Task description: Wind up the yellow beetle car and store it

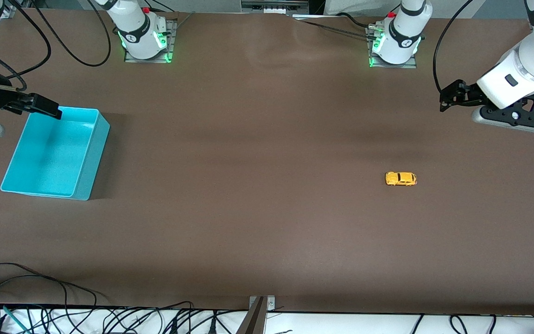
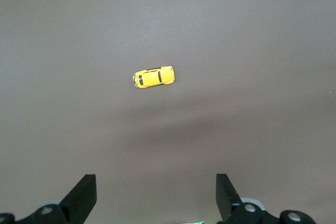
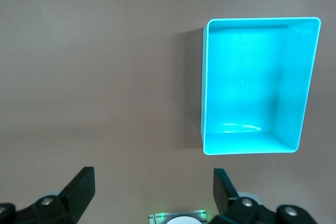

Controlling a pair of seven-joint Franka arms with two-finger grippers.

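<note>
The yellow beetle car [image 1: 401,178] [image 2: 153,77] stands on its wheels on the brown table toward the left arm's end, with nothing touching it. My left gripper [image 1: 444,98] [image 2: 155,178] hangs open and empty above bare table, well apart from the car. The turquoise bin [image 1: 49,157] [image 3: 247,87] sits empty toward the right arm's end. High above the table beside the bin on the robots' side hovers my right gripper [image 1: 54,111] [image 3: 152,172], open and holding nothing.
Both arm bases [image 1: 145,35] [image 1: 396,39] with green lights stand along the table's edge by the robots. Loose black cables [image 1: 40,297] and a metal bracket [image 1: 260,311] lie at the edge nearest the front camera. A wide stretch of brown table separates car and bin.
</note>
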